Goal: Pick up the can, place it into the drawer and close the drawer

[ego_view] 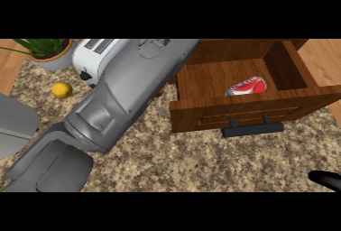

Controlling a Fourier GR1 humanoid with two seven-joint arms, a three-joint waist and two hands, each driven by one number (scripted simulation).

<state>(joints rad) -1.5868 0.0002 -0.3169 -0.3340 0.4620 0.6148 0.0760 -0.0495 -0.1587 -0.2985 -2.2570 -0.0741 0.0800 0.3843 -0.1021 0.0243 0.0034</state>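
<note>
Far left: a potted plant point(47, 50) is sitting at the top corner and a yellow lemon point(62, 90) is lying on the speckled counter point(200, 162), both well apart from the drawer and looking irrelevant to the job.

Next over: a white toaster point(93, 56) is standing behind the left forearm point(126, 90), which is crossing diagonally from lower left up toward the drawer's back left corner. The left hand itself is not showing anywhere, so I can't tell what its fingers are doing. My guess is the arm is positioned there to work the drawer from that side.

Centre right: the wooden drawer point(200, 115) is standing pulled open, black handle point(253, 128) facing the robot. The can point(246, 86) is lying on its side on the drawer floor, toward the front, long axis running diagonally, one end pointing up-right, the other down-left. So placing looks done; closing is what's remaining.

Bottom right edge: only a black sliver of the right hand point(328, 179) is peeking in, well apart from the handle. Spread or curled: can't tell.
</note>
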